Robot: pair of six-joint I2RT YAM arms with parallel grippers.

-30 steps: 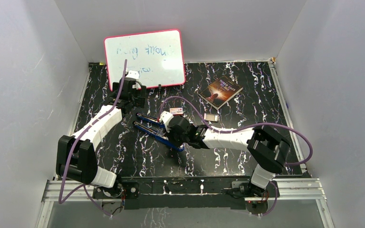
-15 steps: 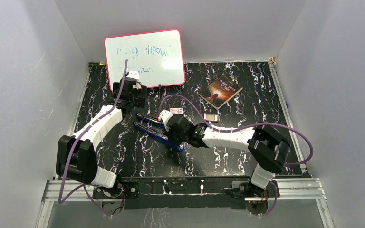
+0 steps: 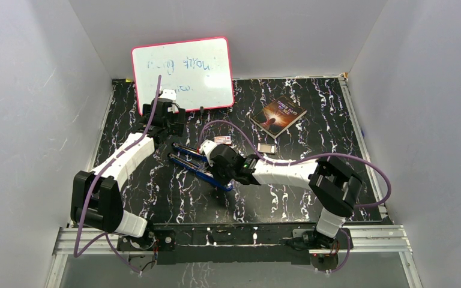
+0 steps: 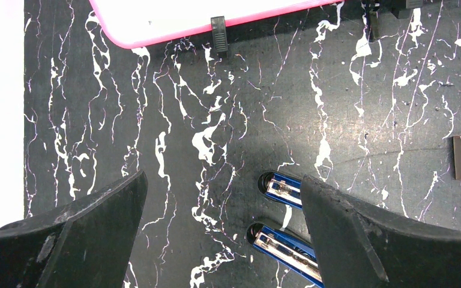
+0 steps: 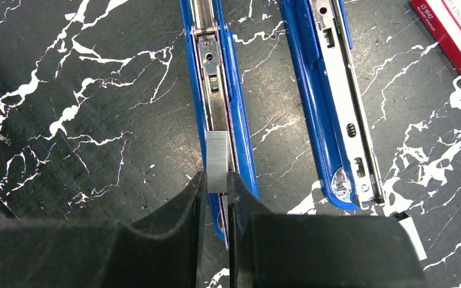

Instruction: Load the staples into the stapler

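Loading is under way but not yet done: the right gripper (image 5: 216, 186) pinches the staples (image 5: 217, 157) over the opened blue stapler (image 5: 330, 90) near the table's (image 5: 66, 72) middle, while the left gripper (image 4: 222, 192) gapes wide and empty.

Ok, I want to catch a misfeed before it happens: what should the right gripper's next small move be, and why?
Probably ease the staples down into the channel of the stapler, then open. The right gripper pinches the strip's near end, and the strip lies lengthwise over the opened magazine half, roughly in line with it. Whether it is already seated cannot be told.
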